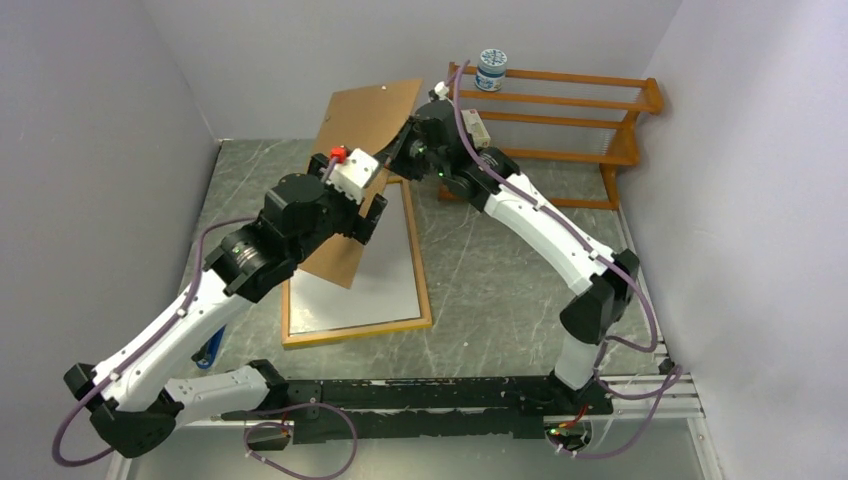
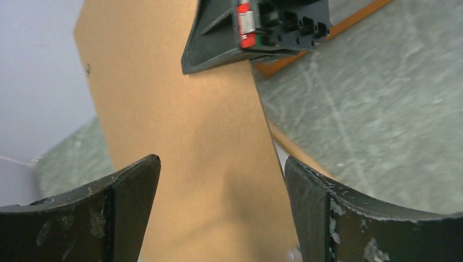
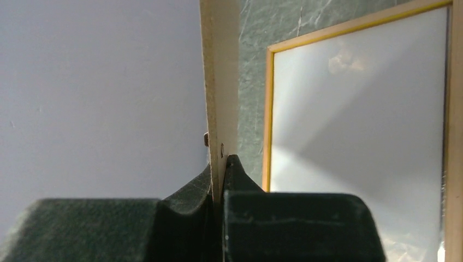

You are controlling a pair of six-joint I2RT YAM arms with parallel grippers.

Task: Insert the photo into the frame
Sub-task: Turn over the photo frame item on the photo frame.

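The frame (image 1: 356, 331) lies flat on the table with its light wood back up, and its yellow inner edge (image 3: 268, 109) shows in the right wrist view. A pale white panel (image 1: 385, 285) fills its opening; I cannot tell whether this is the photo's back. A brown backing board (image 1: 365, 115) stands tilted over the frame's far end. My right gripper (image 1: 403, 150) is shut on the board's upper right edge (image 3: 219, 82). My left gripper (image 2: 221, 164) is open, its fingers either side of the board's lower face (image 2: 180, 136) without pressing it.
An orange-brown wooden rack (image 1: 600, 110) stands at the back right, with a small blue-labelled jar (image 1: 491, 70) on its top rail. A blue object (image 1: 212, 350) lies under my left arm. Grey walls close in on the left, back and right.
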